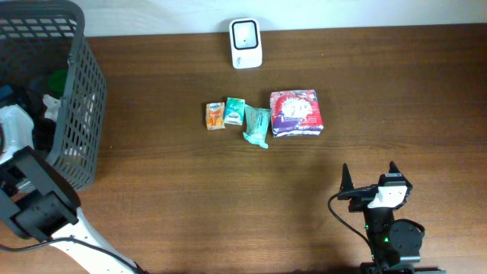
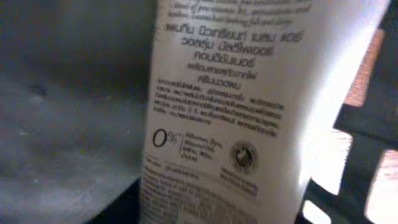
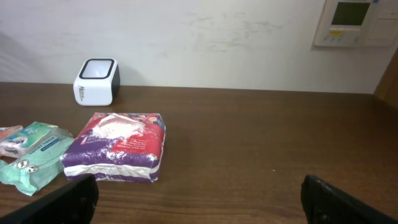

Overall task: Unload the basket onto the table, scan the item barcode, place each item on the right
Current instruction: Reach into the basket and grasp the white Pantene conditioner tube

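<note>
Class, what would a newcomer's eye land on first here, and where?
The red-and-purple pack at mid-table stands out, rightmost in a row of small packets. A white scanner sits at the far edge; a dark mesh basket fills the far left corner. A white printed tube fills the left wrist view.

A white container [image 2: 249,112] fills the middle of the frame, very close and blurred, roughly upright with a slight tilt. Black Thai print runs down its face, with a "0%" mark and a round seal [image 2: 243,155] lower down. To its left is a dark grey basket wall [image 2: 62,124]. At the right edge, dark basket bars [image 2: 373,124] cross, with a brown surface [image 2: 367,68] showing through the gaps.
</note>
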`<action>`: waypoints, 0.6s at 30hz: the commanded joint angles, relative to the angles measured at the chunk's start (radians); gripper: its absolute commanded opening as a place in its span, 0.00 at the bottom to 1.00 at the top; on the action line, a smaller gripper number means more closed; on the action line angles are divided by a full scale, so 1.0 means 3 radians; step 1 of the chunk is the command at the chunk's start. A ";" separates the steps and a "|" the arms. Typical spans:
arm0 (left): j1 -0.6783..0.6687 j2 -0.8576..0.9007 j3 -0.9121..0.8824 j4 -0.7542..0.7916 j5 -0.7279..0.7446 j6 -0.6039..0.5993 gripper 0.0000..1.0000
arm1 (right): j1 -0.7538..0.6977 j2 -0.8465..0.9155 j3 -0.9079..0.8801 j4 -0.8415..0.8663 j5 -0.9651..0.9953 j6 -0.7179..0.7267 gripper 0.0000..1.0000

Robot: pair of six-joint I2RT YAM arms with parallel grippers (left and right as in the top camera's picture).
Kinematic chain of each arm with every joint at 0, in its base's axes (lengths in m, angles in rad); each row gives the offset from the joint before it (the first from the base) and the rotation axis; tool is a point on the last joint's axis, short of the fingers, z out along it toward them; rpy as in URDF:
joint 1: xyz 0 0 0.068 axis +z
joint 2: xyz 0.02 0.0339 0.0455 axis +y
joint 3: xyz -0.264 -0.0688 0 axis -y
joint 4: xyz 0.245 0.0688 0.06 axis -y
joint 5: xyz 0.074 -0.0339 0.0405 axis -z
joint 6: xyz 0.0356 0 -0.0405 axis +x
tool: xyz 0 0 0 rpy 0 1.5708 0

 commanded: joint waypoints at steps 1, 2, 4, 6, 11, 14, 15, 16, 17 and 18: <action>0.0039 -0.0009 -0.0003 0.0004 -0.0160 -0.0300 0.39 | 0.0031 -0.0019 -0.0029 -0.0004 0.0039 0.0027 0.99; 0.0043 -0.0023 0.0103 -0.0015 -0.0161 -0.0470 0.35 | 0.0031 -0.0019 -0.0029 -0.0004 0.0039 0.0027 0.99; 0.0042 -0.0061 0.0287 -0.0086 -0.0160 -0.0638 0.24 | 0.0031 -0.0019 -0.0029 -0.0004 0.0039 0.0027 0.99; 0.0043 -0.0109 0.0498 -0.0229 -0.0160 -0.0670 0.25 | 0.0031 -0.0019 -0.0029 -0.0004 0.0039 0.0027 0.99; 0.0046 -0.0399 0.0879 -0.0460 0.0217 -0.0680 0.08 | 0.0031 -0.0019 -0.0029 -0.0004 0.0039 0.0027 0.99; 0.0046 -0.0573 0.1020 -0.0421 0.0738 -0.0680 0.09 | 0.0031 -0.0019 -0.0029 -0.0004 0.0039 0.0027 0.99; 0.0046 -0.0642 0.1106 -0.0402 0.0973 -0.0682 0.09 | 0.0031 -0.0019 -0.0029 -0.0004 0.0039 0.0027 0.99; 0.0046 -0.0671 0.1172 -0.0380 0.1110 -0.0682 0.09 | 0.0031 -0.0019 -0.0029 -0.0004 0.0039 0.0027 0.99; 0.0046 -0.0703 0.1268 -0.0332 0.1331 -0.0746 0.09 | 0.0031 -0.0019 -0.0029 -0.0004 0.0039 0.0027 0.99; 0.0046 -0.0722 0.1330 -0.0248 0.1542 -0.0958 0.08 | 0.0031 -0.0019 -0.0029 -0.0004 0.0039 0.0027 0.99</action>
